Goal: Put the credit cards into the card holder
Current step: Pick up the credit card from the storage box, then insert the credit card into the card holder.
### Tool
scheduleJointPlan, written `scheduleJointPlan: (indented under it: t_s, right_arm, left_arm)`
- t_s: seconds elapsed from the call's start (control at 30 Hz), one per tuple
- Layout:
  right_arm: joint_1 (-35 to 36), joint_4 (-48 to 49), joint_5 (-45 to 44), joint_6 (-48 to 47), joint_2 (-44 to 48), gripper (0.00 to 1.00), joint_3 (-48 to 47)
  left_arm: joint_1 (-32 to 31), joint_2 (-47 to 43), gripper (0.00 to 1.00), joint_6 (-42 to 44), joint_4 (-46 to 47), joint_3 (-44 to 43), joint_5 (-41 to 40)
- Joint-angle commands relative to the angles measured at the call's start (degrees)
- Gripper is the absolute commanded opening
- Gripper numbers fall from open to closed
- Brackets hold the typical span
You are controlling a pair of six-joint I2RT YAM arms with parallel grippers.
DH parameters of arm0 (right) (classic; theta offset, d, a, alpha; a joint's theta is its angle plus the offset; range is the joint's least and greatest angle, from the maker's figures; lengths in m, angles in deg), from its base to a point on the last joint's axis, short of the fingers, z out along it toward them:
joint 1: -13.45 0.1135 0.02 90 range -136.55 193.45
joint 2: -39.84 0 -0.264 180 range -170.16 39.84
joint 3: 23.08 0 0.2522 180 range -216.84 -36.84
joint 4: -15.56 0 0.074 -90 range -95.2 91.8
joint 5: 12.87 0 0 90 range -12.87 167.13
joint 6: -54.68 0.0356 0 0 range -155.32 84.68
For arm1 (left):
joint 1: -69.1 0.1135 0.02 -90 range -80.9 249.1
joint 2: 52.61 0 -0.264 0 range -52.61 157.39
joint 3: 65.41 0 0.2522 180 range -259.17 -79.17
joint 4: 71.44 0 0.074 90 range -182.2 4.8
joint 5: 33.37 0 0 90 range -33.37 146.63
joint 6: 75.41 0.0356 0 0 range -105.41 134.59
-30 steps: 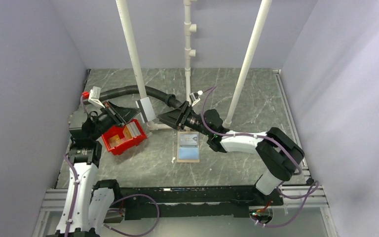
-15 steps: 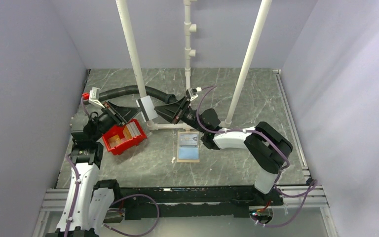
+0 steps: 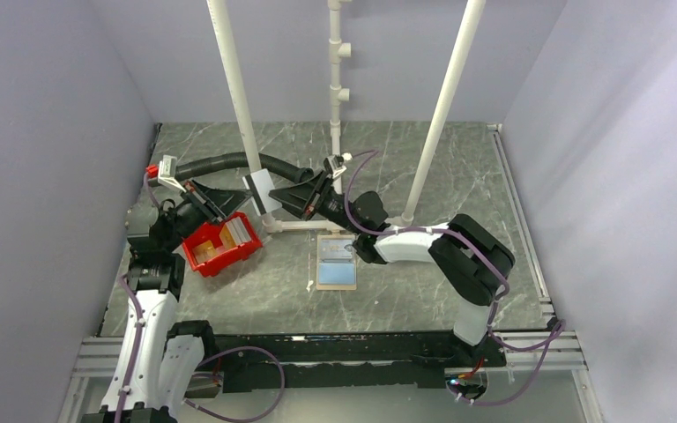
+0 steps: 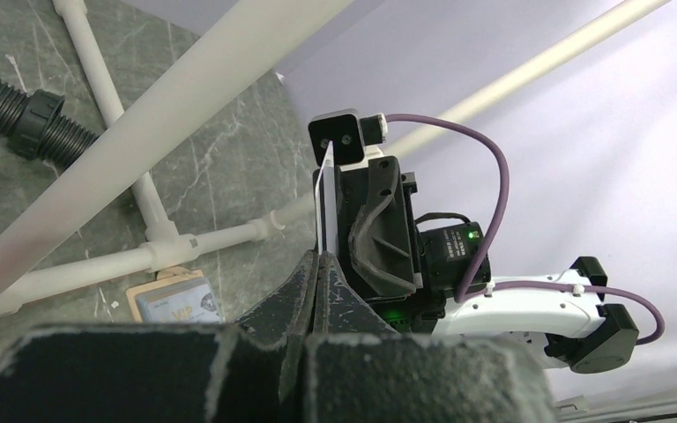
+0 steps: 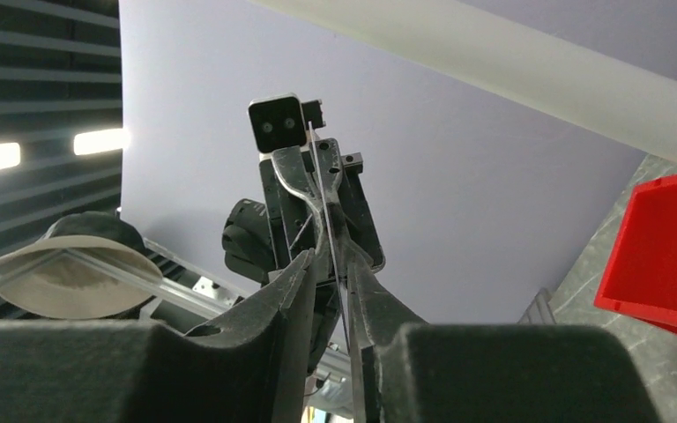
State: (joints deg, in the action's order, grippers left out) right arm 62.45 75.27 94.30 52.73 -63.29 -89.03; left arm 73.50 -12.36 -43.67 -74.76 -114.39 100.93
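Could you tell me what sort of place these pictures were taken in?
Most likely a lab robot test cell: plain lilac wall panels enclose a dark marbled tabletop, white plastic pipe posts stand on it, and an aluminium rail edges the near side.

Left white-and-black arm and right white-and-black arm: white shells over black joint housings. Purple cables loop along both. My matte black fingers show pale scuffed edges.
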Motion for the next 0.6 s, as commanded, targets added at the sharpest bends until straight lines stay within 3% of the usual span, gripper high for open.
scheduleJointPlan:
  t_s: [0.0,0.07,0.1,0.2,0.23,0.27,0.33,0.4,0.47,0.57]
  right_arm:
    - [0.40,3.31,2.16,-1.72,0.75,0.19,-3.45]
    - [0.36,-0.24,3.83,-4.51,1.44,0.00,-3.98]
    - [0.11,-2.60,4.70,-6.22,2.16,0.00,-3.62]
    - [-0.97,-15.90,7.36,-16.83,7.25,0.00,-1.67]
    - [-1.20,-23.82,7.11,-23.00,9.87,0.00,-1.59]
    - [-1.17,-38.08,6.11,-32.06,12.13,0.00,-2.81]
    - [-0.94,-60.11,2.98,-52.00,14.94,0.00,-6.88]
    - [-1.73,-74.92,-0.25,-72.48,16.31,0.00,-8.36]
    - [-3.54,-82.95,-1.93,-87.07,18.88,0.00,-6.61]
    - [-9.62,-88.10,11.46,-100.95,22.52,0.00,-3.09]
  left_arm:
    - [-0.20,0.00,0.00,-1.41,4.27,0.57,0.15]
    - [-0.19,-0.09,0.00,-0.02,1.12,0.02,0.26]
    - [-0.20,-0.15,0.08,1.87,-2.76,-1.02,0.06]
    - [-0.21,-0.14,0.62,10.48,-20.81,-5.18,-4.39]
    - [-0.20,0.14,0.73,13.25,-26.39,-6.56,-6.41]
    - [-0.24,0.75,0.78,15.90,-31.35,-7.73,-7.74]
    - [-0.19,2.40,0.80,20.11,-38.04,-8.83,-8.45]
    - [-0.25,3.92,0.77,21.65,-40.40,-7.54,-6.81]
    - [-1.11,4.33,0.74,20.79,-37.25,-3.70,-2.61]
    - [-8.02,4.68,0.73,19.30,-33.31,1.22,-5.55]
